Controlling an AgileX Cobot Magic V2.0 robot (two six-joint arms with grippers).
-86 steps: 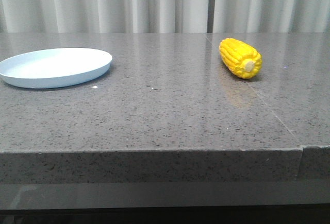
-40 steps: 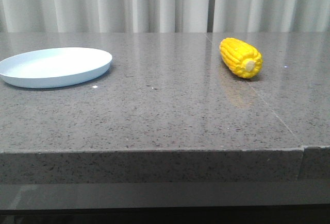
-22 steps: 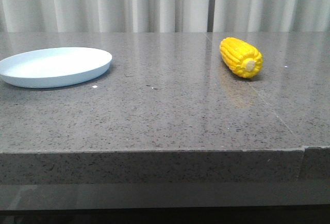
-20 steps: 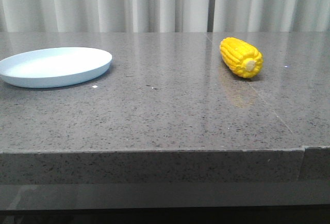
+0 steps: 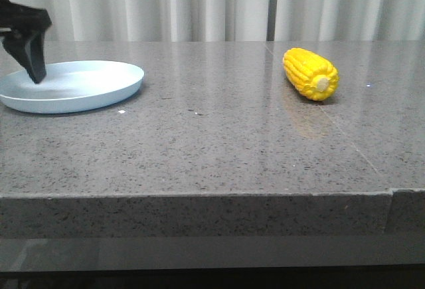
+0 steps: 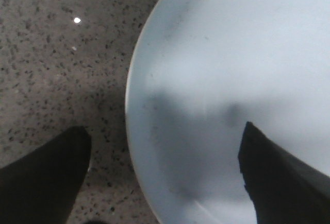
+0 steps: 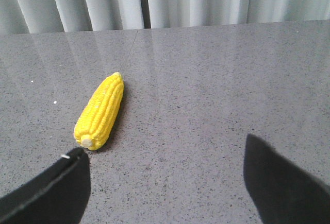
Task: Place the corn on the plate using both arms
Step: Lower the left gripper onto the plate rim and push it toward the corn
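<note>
Since half a second earlier, the left gripper [image 5: 16, 50] had come into the front view at the far left, hanging over the left part of the plate [image 5: 99, 93]; corn and plate had not shifted

The corn [image 5: 310, 73] lay on the right side of the grey stone table [image 5: 212, 143], well apart from the left gripper, its pale stub end facing the near edge. In the right wrist view it lay beyond the right gripper [image 7: 165, 183], nearer one of the fingers [image 7: 51, 193]. That gripper was spread wide and held nothing. The left gripper [image 6: 162, 177] was also spread, one finger over the plate [image 6: 216, 54], the other over the table, empty. The plate held nothing
</note>
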